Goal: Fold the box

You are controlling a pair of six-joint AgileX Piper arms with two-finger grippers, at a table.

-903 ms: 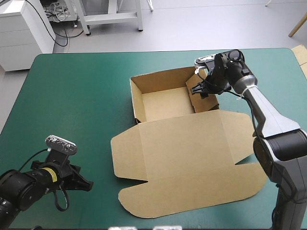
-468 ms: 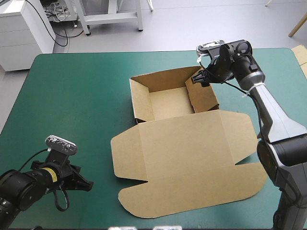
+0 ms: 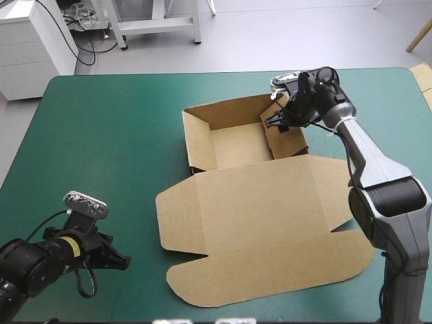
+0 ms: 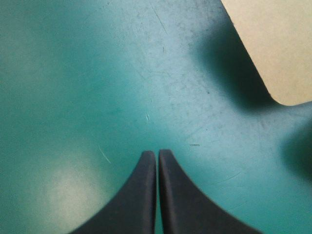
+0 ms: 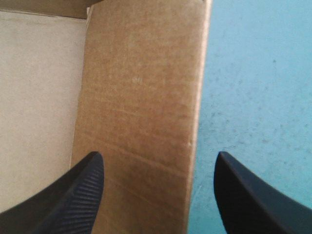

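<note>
You seem to be seating the box's point(image 3: 270, 216) right wall point(image 5: 141, 97): your right gripper point(image 5: 158, 161) straddles it, fingers spread. Next, squeeze it. Your left gripper point(image 4: 157, 153) waits, pinched empty.

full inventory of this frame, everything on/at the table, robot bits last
box: one, brown, centre-right of the table; tray with raised walls at the far end, lid and flaps flat toward the near edge.
table cover: one, teal-green, under everything.
spare board: one edge, pale brown, just off the table's far right corner.
left pincer: one, black, shut, empty, over bare cover near the front left corner, clear of the box.
right pincer: one, black, open, at the tray's right wall, which lies between its fingers, one finger on the tray side, the other over the cover.
</note>
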